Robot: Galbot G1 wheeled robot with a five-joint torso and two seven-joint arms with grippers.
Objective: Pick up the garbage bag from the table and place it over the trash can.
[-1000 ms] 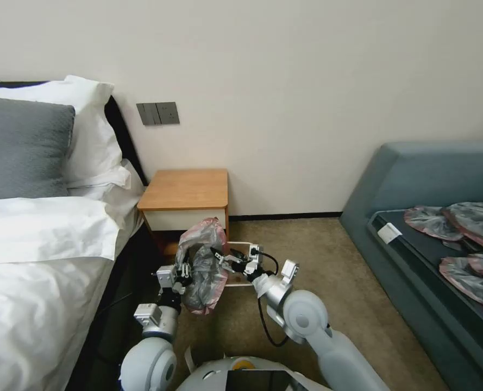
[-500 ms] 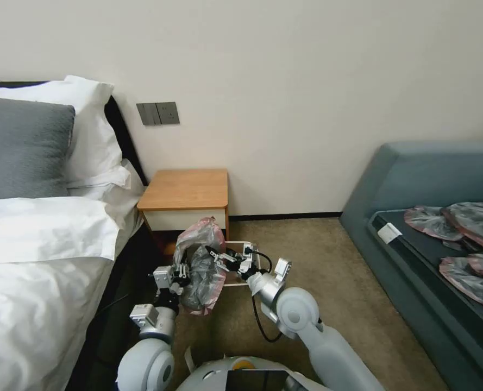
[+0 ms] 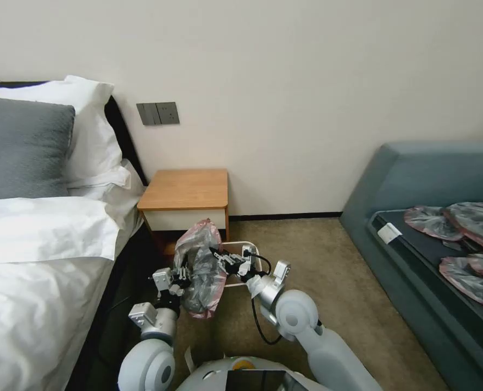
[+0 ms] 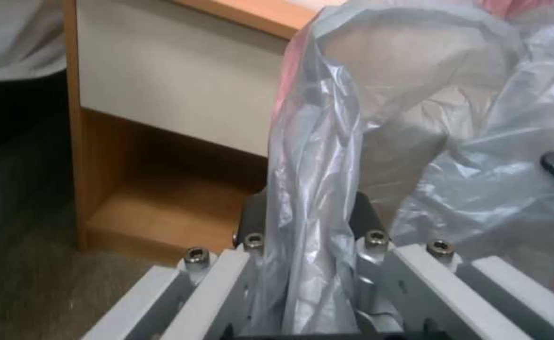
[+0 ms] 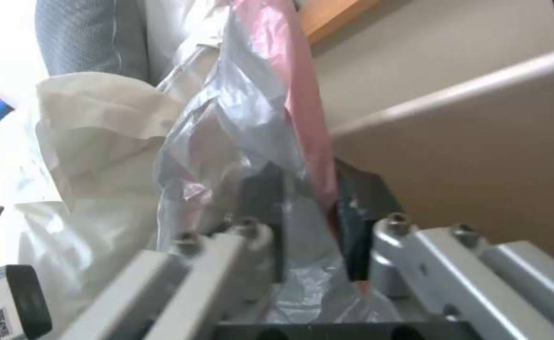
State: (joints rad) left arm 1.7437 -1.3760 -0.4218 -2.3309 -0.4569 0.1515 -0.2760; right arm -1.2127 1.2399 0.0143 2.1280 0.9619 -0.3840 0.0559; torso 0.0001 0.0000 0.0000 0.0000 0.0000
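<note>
The garbage bag [image 3: 200, 266] is already off the table [image 3: 184, 189], stretched between the left gripper [image 3: 180, 273] and right gripper [image 3: 223, 259], the left clamped on its plastic and the right still closing on it, with the trash can [image 3: 246, 266] just below them, not yet covered.

Most of the trash can [image 3: 248, 251] sits behind my right gripper [image 3: 223, 259] and the garbage bag [image 3: 200, 271], leaving a strip of pale rim in sight. The bag's folds wrap my left gripper [image 3: 184, 270], covering its fingertips. The counter's [image 4: 163, 118] top runs off the left wrist picture's edge.
</note>
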